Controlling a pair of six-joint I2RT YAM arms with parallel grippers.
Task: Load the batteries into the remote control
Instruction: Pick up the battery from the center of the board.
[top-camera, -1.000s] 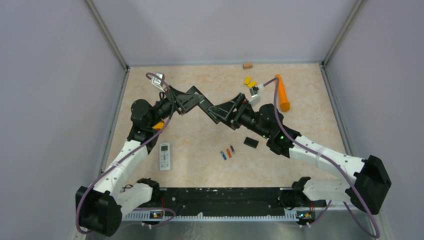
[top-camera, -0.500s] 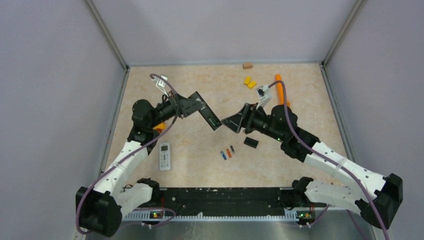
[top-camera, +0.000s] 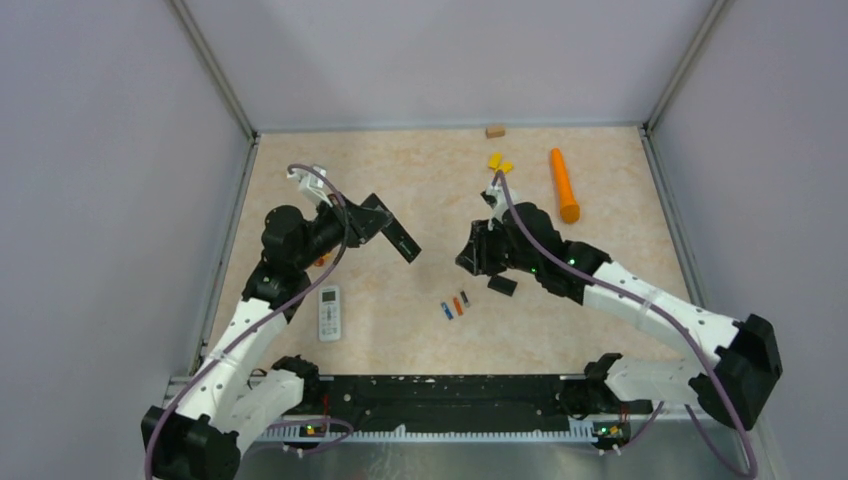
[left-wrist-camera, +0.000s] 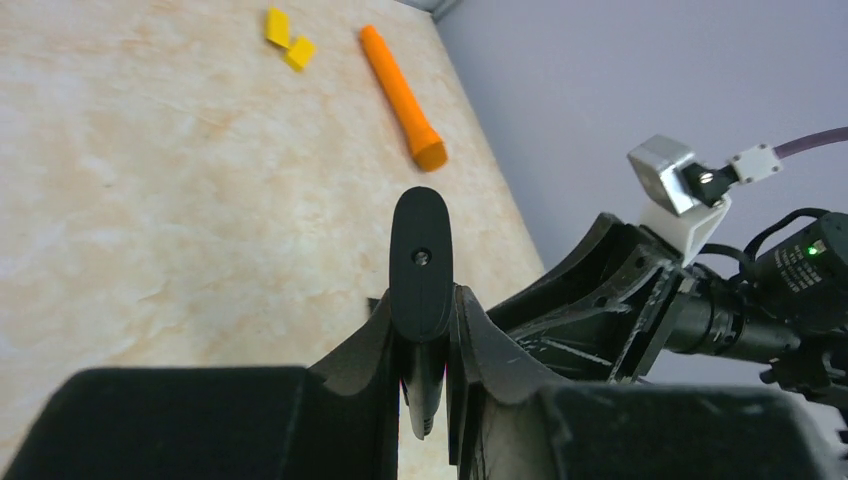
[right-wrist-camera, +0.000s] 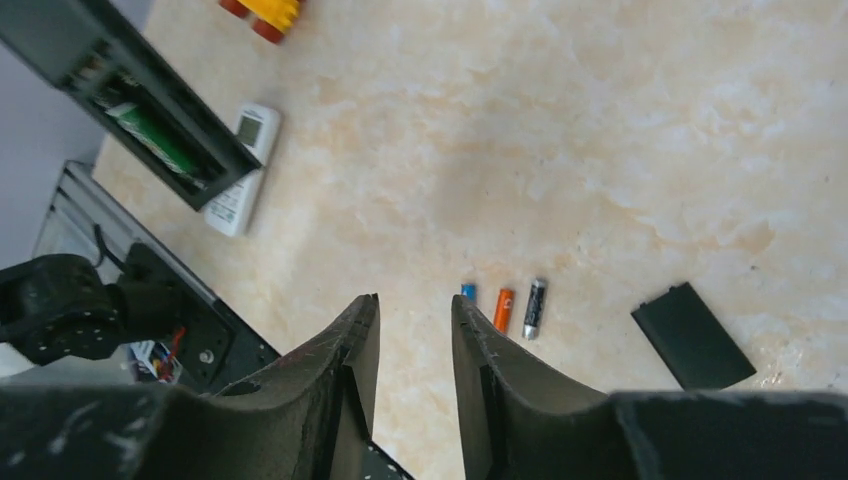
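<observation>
My left gripper (top-camera: 375, 220) is shut on the black remote control (top-camera: 400, 240) and holds it above the table; in the left wrist view the remote (left-wrist-camera: 421, 255) stands end-on between the fingers. The right wrist view shows the remote's (right-wrist-camera: 140, 110) battery bay open. Three batteries lie side by side on the table: blue (right-wrist-camera: 468, 291), orange-red (right-wrist-camera: 503, 309) and dark (right-wrist-camera: 534, 306); from the top they sit at the centre front (top-camera: 457, 305). My right gripper (top-camera: 470, 255) hovers above and behind them, open, with nothing in it (right-wrist-camera: 415, 305).
A black battery cover (top-camera: 502, 285) lies right of the batteries. A white remote (top-camera: 329, 312) lies at the front left. At the back are a long orange cylinder (top-camera: 563, 185), two yellow blocks (top-camera: 498, 161) and a brown block (top-camera: 494, 131).
The two grippers have parted at mid-table. My left one drew the black remote back to the left. My right one swung forward toward the batteries and its jaws narrowed.
</observation>
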